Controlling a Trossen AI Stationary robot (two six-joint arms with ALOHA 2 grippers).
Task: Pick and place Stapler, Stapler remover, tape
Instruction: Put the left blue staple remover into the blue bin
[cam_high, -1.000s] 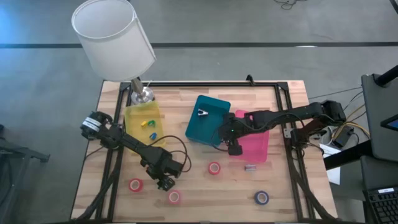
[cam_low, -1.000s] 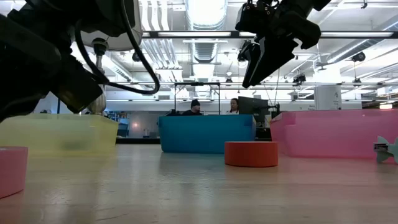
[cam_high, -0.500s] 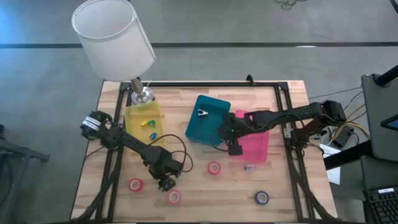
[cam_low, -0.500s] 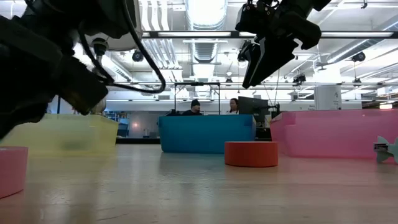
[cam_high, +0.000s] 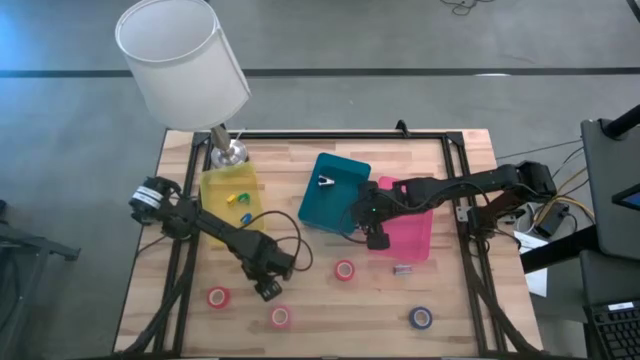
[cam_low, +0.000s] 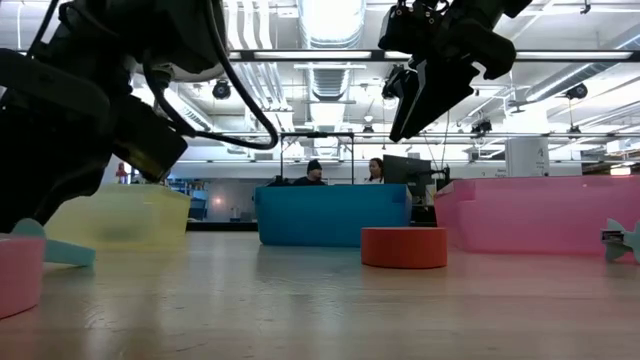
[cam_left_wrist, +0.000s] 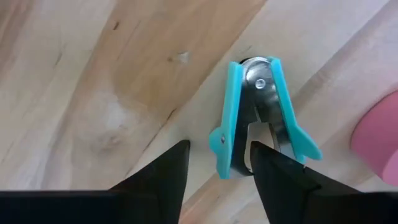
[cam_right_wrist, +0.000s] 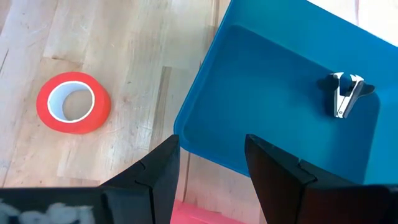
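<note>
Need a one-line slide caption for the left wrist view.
Left gripper, fingers open, poised over a teal staple remover lying on the wooden table.

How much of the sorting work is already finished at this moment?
Done: one staple remover lies in the teal bin. In hand: the left gripper, open, straddles a teal staple remover on the table. Left: four tape rolls, for example the red one, sit on the wood. The right gripper hovers open.

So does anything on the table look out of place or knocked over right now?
Nothing looks spilled or damaged. The teal staple remover lies loose on the bare wood under the left gripper, outside any bin, while another staple remover already sits in the blue bin.
</note>
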